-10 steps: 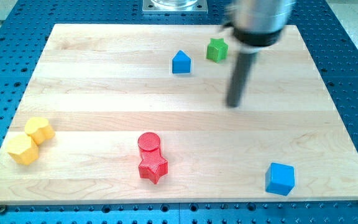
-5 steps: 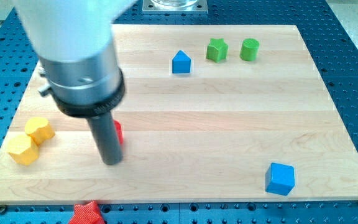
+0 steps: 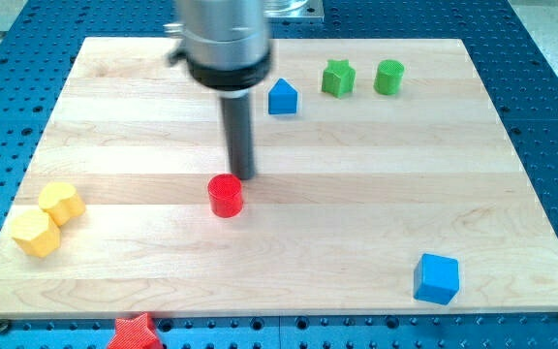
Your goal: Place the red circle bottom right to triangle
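Far left on the wooden tabletop, two yellow blocks touch: a yellow hexagon-like block at the near left, and a second yellow block just right and farther back, shape hard to tell. A red star lies off the tabletop, at the near edge on the blue perforated base, partly cut by the view's bottom. The red circle stands near the middle of the tabletop, left of centre, upright. My tip is just beside it on its far right side, very close; touching or not cannot be told. The rod runs up to a grey cylindrical mount at the far side. There are no fingers on this rod, nothing is held, so no open or shut state can be told. The blue triangle-roofed block sits farther back and right of the tip, well apart from the red circle, which lies near and left of it. Right of that, a green star and a green cylinder sit near each other at the far side, apart. A blue cube sits alone at the near right, well apart from everything.
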